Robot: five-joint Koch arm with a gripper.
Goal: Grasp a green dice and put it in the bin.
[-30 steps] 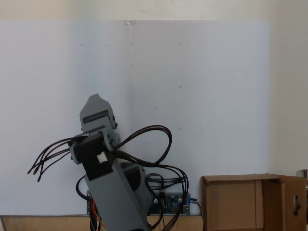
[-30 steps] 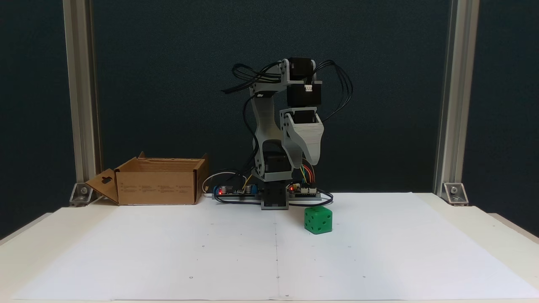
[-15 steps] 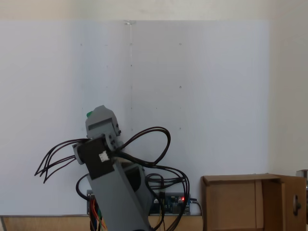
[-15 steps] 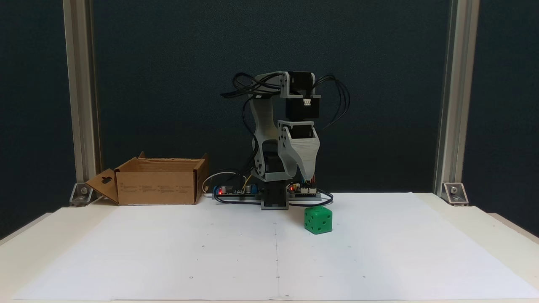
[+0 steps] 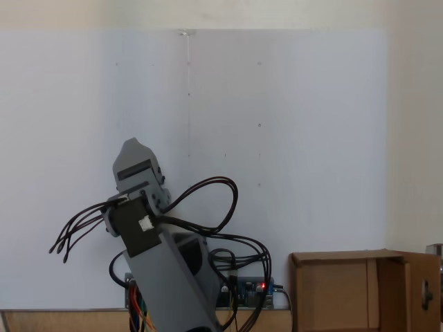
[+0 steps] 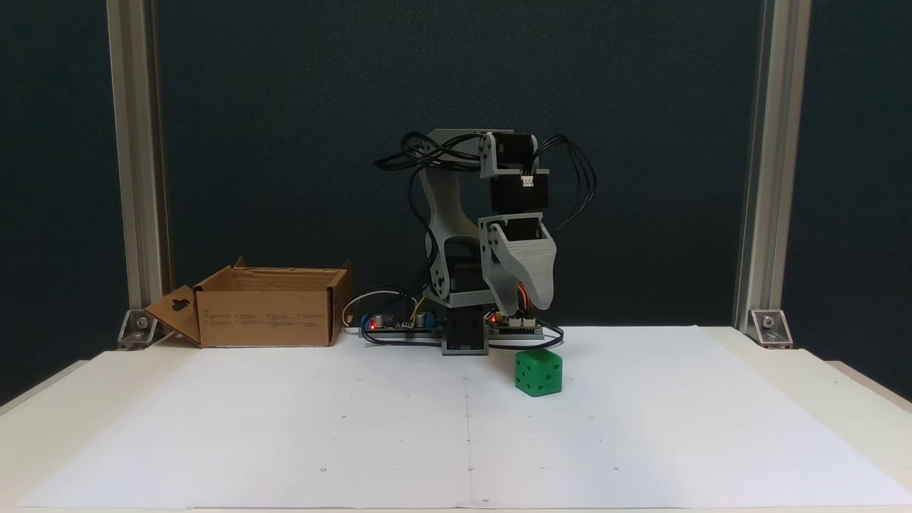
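**Even light up front, washed-out haze from above**

In a fixed view we are seeing the white paper (image 6: 641, 427) on the tabletop (image 6: 841, 377) glowing bright under soft, even light, while the dark backdrop (image 6: 285, 107) behind it is staying nearly black. The green dice (image 6: 539, 371) is casting only a faint, short shadow at its base, and the picture is holding sharp from edge to edge. The aluminium posts (image 6: 773, 178) are catching a mild sheen. In a fixed view looking down, we are getting a paler, hazier picture: the paper (image 5: 291, 138) is looking bluish and washed out, the arm (image 5: 166, 277) is reading soft and slightly blurred, and the bin (image 5: 346, 290) is sitting in duller, warmer light.
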